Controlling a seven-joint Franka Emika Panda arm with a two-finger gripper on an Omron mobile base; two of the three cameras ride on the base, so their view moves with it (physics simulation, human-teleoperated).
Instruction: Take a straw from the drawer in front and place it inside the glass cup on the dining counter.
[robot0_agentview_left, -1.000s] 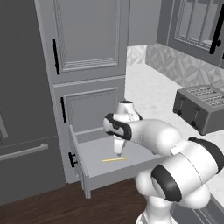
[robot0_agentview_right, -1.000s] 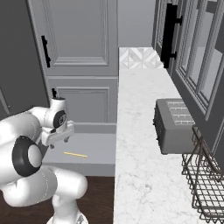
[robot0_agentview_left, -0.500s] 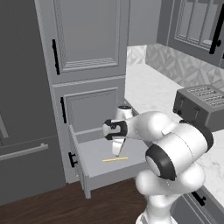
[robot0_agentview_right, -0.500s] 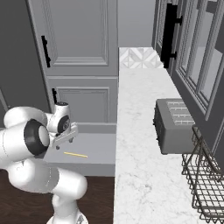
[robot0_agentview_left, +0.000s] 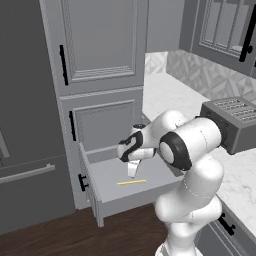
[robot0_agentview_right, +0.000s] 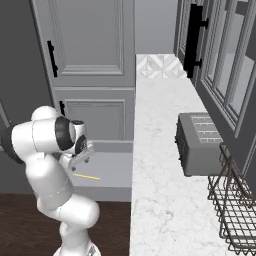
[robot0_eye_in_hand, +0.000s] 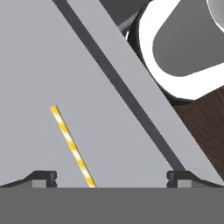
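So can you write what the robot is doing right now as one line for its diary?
phase: reaching for straw | gripper: open, above the straw, nothing held | drawer: pulled open | straw: lying flat inside

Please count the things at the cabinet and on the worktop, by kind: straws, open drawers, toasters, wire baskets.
straw: 1
open drawer: 1
toaster: 1
wire basket: 1
Total: 4
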